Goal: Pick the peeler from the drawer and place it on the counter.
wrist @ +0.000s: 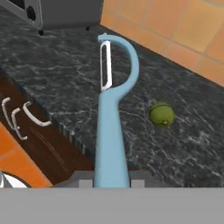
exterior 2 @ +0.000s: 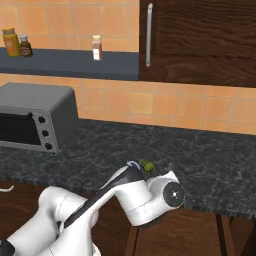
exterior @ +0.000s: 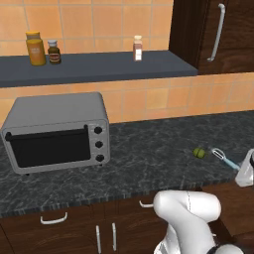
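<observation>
With the hand view pointing along the pincer [wrist: 112, 183], I see the peeler [wrist: 112, 127] running up the middle of the frame, its blue handle rising from the bottom edge where the pincer is clamped on it. Its looped head with the silver blade sits in the upper centre of that frame, over the dark veined desk [wrist: 65, 83]. I cannot tell from this view whether the peeler touches the stone or hangs just above it.

A small green fruit [wrist: 162, 114] lies on the desk just right of the peeler's neck, apart from it. At the upper left corner of the hand view I catch the bottom of the toaster oven [wrist: 57, 13]. Down the left side, the brown cabinet fronts [wrist: 39, 144] show with their curved silver handles.

In the left base view, the peeler [exterior: 224, 158] appears at the right edge, near the desk's [exterior: 149, 158] front lip, with the green fruit [exterior: 199, 152] just to its left. The toaster oven [exterior: 57, 131] stands at the left of the frame, well apart from both. Three bottles [exterior: 35, 48] stand on the wall shelf [exterior: 99, 67] across the top.

In the right base view, the arm covers most of the peeler; the green fruit [exterior 2: 146, 164] peeks out near the frame's centre.
</observation>
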Tool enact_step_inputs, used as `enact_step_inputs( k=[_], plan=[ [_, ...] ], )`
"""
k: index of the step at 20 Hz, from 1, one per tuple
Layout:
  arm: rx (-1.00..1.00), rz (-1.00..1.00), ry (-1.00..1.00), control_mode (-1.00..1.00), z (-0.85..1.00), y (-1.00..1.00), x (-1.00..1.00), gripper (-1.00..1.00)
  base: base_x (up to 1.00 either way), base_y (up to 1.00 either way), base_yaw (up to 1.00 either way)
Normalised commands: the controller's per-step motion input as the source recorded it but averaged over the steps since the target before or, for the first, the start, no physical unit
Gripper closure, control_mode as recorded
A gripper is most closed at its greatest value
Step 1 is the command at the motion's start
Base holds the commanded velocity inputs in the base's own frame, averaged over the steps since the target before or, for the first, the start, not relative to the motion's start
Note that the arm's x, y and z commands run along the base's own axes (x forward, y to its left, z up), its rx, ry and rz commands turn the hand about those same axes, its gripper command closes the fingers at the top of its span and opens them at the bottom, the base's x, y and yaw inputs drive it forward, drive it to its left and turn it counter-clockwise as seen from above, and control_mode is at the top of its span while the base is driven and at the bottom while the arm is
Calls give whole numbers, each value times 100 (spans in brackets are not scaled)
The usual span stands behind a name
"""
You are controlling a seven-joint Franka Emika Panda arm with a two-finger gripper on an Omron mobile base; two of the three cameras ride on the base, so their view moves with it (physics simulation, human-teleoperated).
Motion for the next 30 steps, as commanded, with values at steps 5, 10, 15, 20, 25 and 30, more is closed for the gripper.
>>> enact_step_inputs(
  k=[5, 10, 15, 20, 25, 30],
  plan=[
    [-6, 19, 2, -100, 24, 67, 68, 100, 0, 0, 0],
    [-1, 18, 16, -100, -7, 10, 71, 100, 0, 0, 0],
    [-3, 14, 18, -100, -31, 8, 69, 100, 0, 0, 0],
    [-6, 8, 4, -100, -49, 18, 52, 100, 0, 0, 0],
    [-7, 7, 1, -100, -53, 24, 45, -100, 0, 0, 0],
    [-1, 3, -1, -100, 12, 8, 1, -100, 0, 0, 0]
  ],
)
